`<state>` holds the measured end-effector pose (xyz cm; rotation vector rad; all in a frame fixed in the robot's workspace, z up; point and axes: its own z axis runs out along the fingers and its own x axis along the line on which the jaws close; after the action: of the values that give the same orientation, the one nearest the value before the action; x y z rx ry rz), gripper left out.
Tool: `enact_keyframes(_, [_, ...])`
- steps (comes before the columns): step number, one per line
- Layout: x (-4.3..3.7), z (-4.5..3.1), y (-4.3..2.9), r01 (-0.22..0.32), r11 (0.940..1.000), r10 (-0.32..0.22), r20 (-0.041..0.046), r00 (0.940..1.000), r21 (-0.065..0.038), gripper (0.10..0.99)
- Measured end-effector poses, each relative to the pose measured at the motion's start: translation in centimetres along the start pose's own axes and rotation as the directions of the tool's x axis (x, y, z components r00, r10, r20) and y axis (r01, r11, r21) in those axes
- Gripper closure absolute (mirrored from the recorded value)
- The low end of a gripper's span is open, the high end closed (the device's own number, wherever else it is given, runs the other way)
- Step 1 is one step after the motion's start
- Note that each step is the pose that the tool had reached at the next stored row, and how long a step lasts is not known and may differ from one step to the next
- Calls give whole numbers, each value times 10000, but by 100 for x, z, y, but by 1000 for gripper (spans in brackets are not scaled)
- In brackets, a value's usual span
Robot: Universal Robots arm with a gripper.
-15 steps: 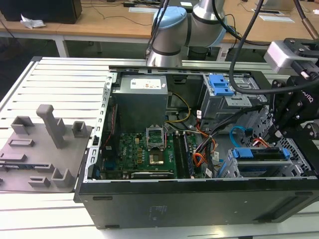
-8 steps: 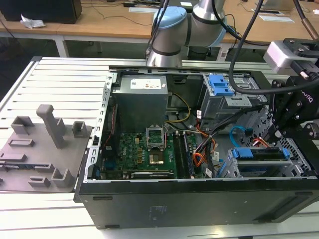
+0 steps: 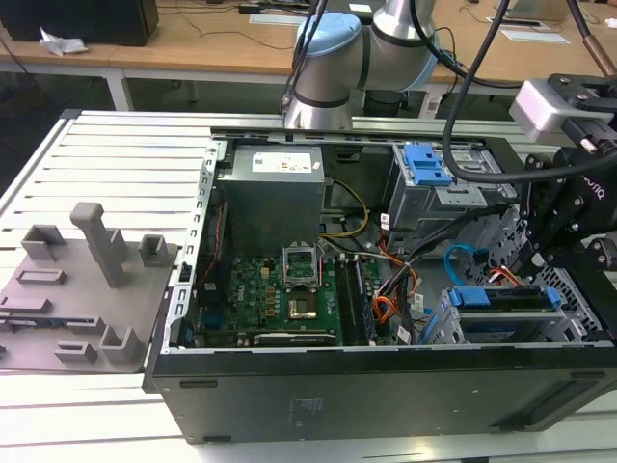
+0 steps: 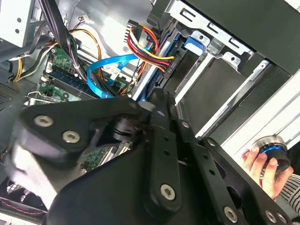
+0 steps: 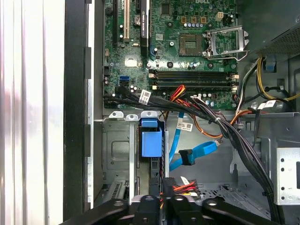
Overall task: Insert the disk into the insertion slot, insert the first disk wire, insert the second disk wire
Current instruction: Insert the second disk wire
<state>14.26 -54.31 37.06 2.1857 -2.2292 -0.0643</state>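
Gripper: we find the gripper (image 3: pixel 536 260) at about the height of the computer case's open top, at the exterior view's right, directly over the drive bay. It is closed.

Disk: the disk (image 3: pixel 501 297) already sits in the insertion slot (image 3: pixel 463 328), with its blue carrier showing along the upper edge. Its long axis runs across the exterior view from left to right.

Nearest thing: the first disk wire (image 5: pixel 180 188), which we take to be the black plug on red, yellow and black leads, lies just beside the gripper at the end of the disk. Whether it is fully seated we cannot tell.

Second wire: the second disk wire (image 5: pixel 206 150) curves in a light-blue loop beside the slot, on the motherboard (image 5: pixel 187 47) side. Its plug hangs near the disk but apart from it, so we judge it not yet inserted.

Key relation: the disk's connector end is right at the gripper. The light-blue plug lies off to one side, toward the motherboard. In the exterior view its loop stands to the left of the gripper.

Bystander: a person's hand (image 4: pixel 260 168) rests on a round knob (image 4: pixel 276 152) outside the case.
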Motion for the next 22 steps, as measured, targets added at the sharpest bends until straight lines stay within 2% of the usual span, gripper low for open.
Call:
enact_keyframes(3, [0, 1, 0, 0, 10000, 0, 0, 10000, 0, 725])
enact_keyframes(10, [-40, 1, -9, 31, 10000, -31, -1, 10000, 0, 725])
enact_keyframes(17, [-266, 2, -67, 95, 10000, -95, -4, 10000, -1, 725])
enact_keyframes(18, [-326, 3, -68, 95, 10000, -95, -5, 10000, -1, 725])
enact_keyframes(22, [-342, 5, -63, 96, 10000, -96, -3, 10000, -2, 725])
